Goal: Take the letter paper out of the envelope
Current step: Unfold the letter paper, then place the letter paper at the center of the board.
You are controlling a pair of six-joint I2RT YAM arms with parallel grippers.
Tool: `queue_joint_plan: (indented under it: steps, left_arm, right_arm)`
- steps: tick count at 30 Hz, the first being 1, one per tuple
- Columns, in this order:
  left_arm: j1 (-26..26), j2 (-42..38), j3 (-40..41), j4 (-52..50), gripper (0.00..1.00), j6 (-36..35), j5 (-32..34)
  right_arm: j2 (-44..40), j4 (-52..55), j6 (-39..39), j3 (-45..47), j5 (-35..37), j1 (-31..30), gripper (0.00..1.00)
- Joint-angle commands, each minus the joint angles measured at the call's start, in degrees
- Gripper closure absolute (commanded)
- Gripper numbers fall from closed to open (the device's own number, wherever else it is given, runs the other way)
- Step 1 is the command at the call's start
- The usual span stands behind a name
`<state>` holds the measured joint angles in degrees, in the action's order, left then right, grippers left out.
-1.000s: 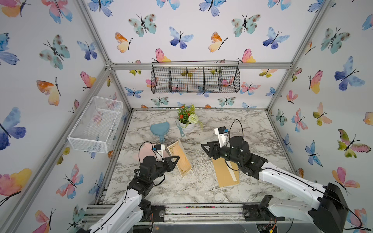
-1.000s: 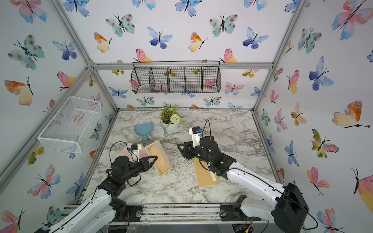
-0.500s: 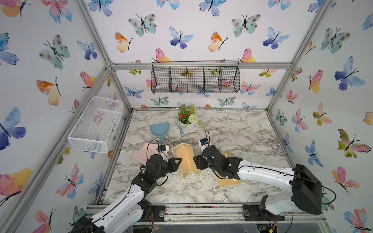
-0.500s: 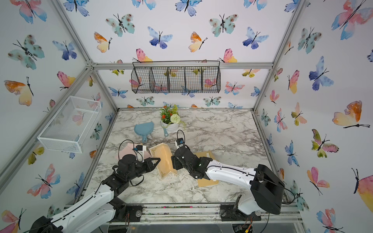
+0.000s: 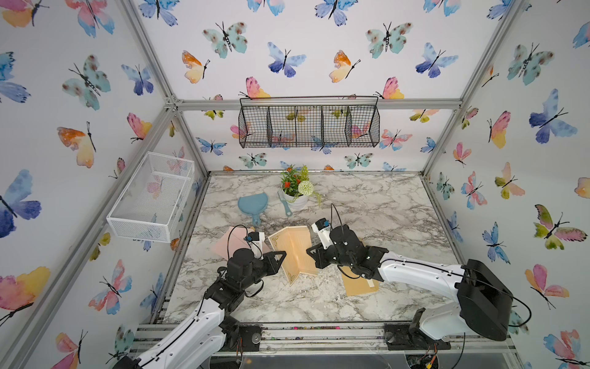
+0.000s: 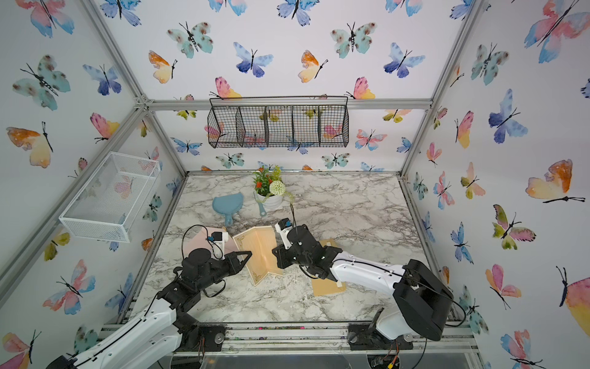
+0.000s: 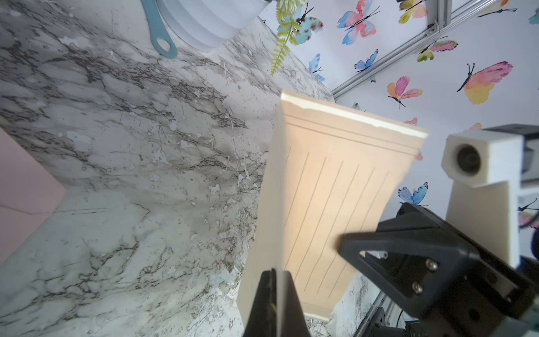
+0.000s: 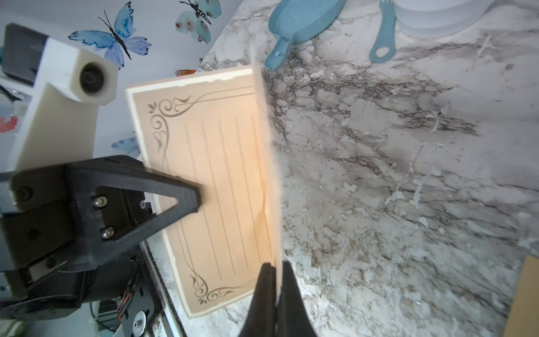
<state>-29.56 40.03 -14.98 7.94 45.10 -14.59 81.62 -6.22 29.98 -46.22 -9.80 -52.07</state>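
The cream letter paper (image 5: pixel 295 252) (image 6: pixel 260 252), lined and with ornate corners, is held up off the marble table, half unfolded in a V. My left gripper (image 5: pixel 282 254) (image 7: pixel 275 272) is shut on its left edge. At the opposite edge my right gripper (image 5: pixel 311 252) (image 8: pixel 275 265) is shut on the paper (image 8: pixel 213 181). Each wrist view shows the sheet (image 7: pixel 329 189) edge-on between that gripper's black fingers. The brown envelope (image 5: pixel 360 286) (image 6: pixel 325 287) lies flat on the table under my right arm, apart from the paper.
A pink envelope (image 5: pixel 228 244) lies behind my left wrist. A blue dustpan (image 5: pixel 253 204), a blue brush (image 5: pixel 285 204) and a flower pot (image 5: pixel 297 195) stand further back. A black wire basket (image 5: pixel 309 123) hangs on the rear wall, a white mesh basket (image 5: pixel 153 195) on the left wall.
My right gripper came left from above the brown envelope to the paper's free edge and shut on it. The paper has opened out from its fold.
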Motion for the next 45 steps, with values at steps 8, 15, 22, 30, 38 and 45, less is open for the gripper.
queue_joint_plan:
  steps: [8,15,22,30,38,45]
  left_arm:
    - [0.85,-1.04,1.53,-2.46,0.99,-3.22,1.55]
    - [1.16,3.63,0.13,-3.81,0.97,-6.01,1.22]
    - [2.05,4.2,0.17,-5.69,0.97,-7.29,2.73]
    - [3.07,6.79,1.84,-4.95,0.85,-8.13,3.43]
    - [3.48,9.74,4.33,-2.15,0.83,-7.02,4.22]
    - [3.47,7.46,3.41,-1.74,0.84,-5.93,1.67]
  right_arm:
    - [-0.14,8.98,-6.52,-2.54,-16.83,7.62,0.98]
    - [4.36,7.39,-7.83,-1.73,-23.97,12.49,0.98]
    - [11.0,11.37,-12.6,-4.44,-29.41,16.85,0.98]
    - [13.82,8.0,-11.87,-3.62,-32.7,17.01,0.98]
    - [14.95,5.8,-10.18,-3.28,-31.33,17.01,0.98]
    - [18.0,0.37,-7.41,-2.64,-33.84,17.01,0.98]
